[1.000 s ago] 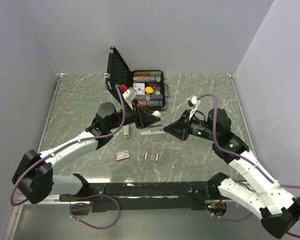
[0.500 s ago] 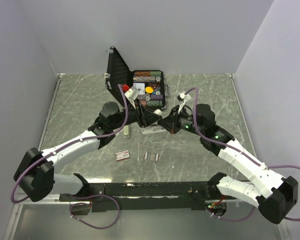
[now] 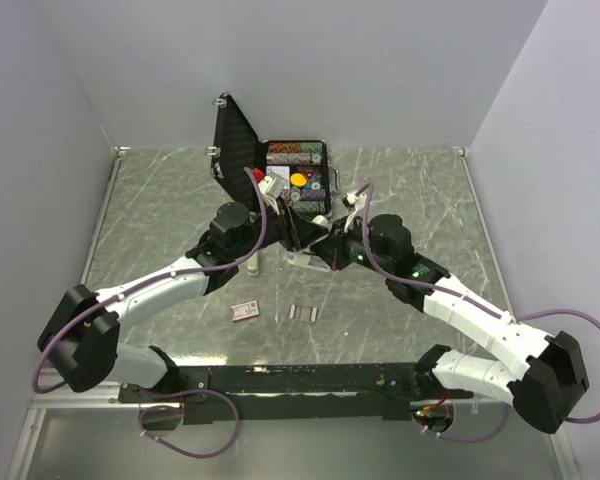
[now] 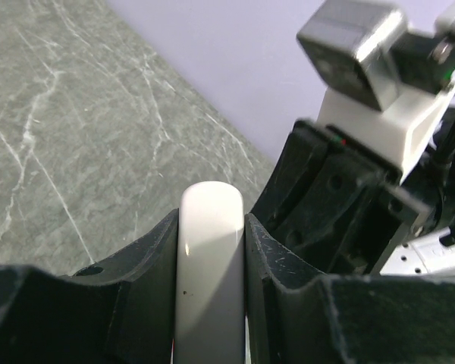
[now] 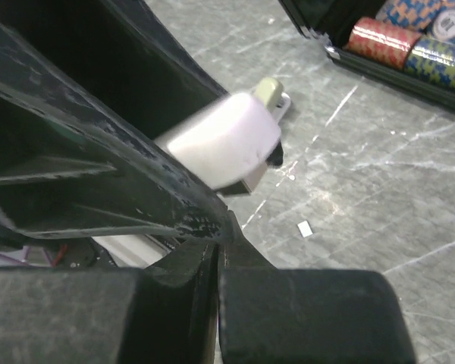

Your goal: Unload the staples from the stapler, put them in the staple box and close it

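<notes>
The white stapler is held open in the air above mid-table, in front of the case. My left gripper is shut on the stapler's white upper arm and holds it raised; the arm sits squarely between both pads. My right gripper has its jaws pressed together with nothing visible between them, its tips right against the left gripper's finger, just below the stapler's white end. Short silvery staple strips lie on the table in front of the stapler. The stapler's channel is hidden by the grippers.
An open black case of poker chips stands just behind the grippers, its lid upright; it also shows in the right wrist view. A reddish-pink staple box and a small white stick lie at left. A white scrap lies nearby.
My right arm has swung left and forward until its gripper meets the left gripper at the stapler. The left gripper has shifted slightly back with the stapler arm.
</notes>
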Motion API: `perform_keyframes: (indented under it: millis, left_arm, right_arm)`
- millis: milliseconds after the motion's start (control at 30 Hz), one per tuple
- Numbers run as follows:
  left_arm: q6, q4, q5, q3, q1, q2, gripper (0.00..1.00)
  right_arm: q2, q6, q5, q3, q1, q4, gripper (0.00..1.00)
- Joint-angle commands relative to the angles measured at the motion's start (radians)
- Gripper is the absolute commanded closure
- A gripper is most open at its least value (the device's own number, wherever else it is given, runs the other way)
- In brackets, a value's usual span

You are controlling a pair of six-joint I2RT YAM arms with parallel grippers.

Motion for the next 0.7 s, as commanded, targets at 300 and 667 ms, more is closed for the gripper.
perform_keyframes:
  millis: [300, 667]
  left_arm:
    - [-0.009, 0.121, -0.219, 0.079, -0.030, 0.156, 0.99]
    - [0.047, 0.131, -0.364, 0.089, -0.056, 0.311, 0.99]
  right_arm:
    - [0.076, 0.071, -0.008, -0.093, 0.013, 0.214, 1.00]
    - [0.245, 0.143, -0.087, -0.202, 0.002, 0.500, 1.00]
